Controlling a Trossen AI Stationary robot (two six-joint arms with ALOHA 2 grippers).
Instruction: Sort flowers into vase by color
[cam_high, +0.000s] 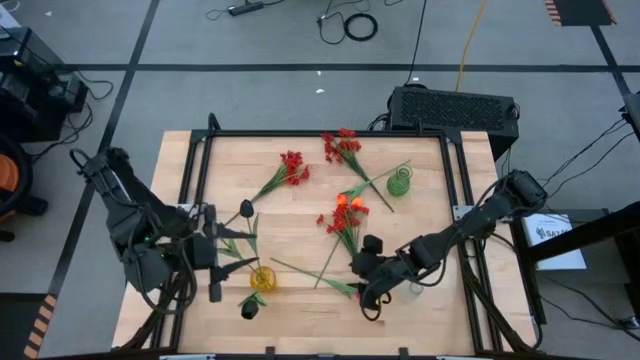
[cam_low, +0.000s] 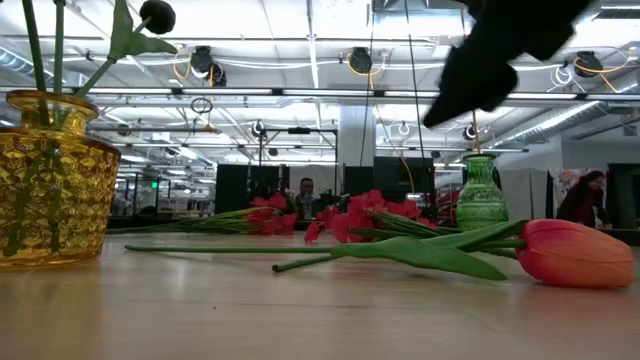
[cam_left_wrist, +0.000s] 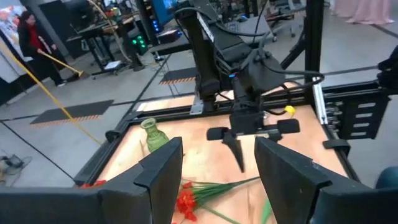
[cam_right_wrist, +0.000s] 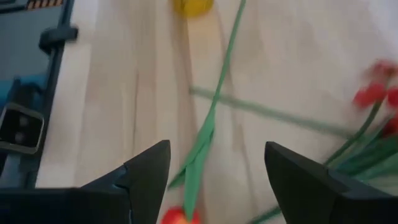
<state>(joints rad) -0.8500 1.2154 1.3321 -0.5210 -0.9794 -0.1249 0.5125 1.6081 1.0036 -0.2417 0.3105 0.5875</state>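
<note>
Bench (cam_high: 420, 300) with flowers scattered across it. The right gripper (cam_high: 372, 292), fingers spread wide and empty, hovers near the front edge over an orange tulip (cam_right_wrist: 179, 217) lying flat; this looks like the approach to a pick. Next it must descend and close on the stem. The left gripper (cam_high: 212, 268), also open, moves high above the table near the yellow vase (cam_high: 262, 279) near the front-left corner.
</note>
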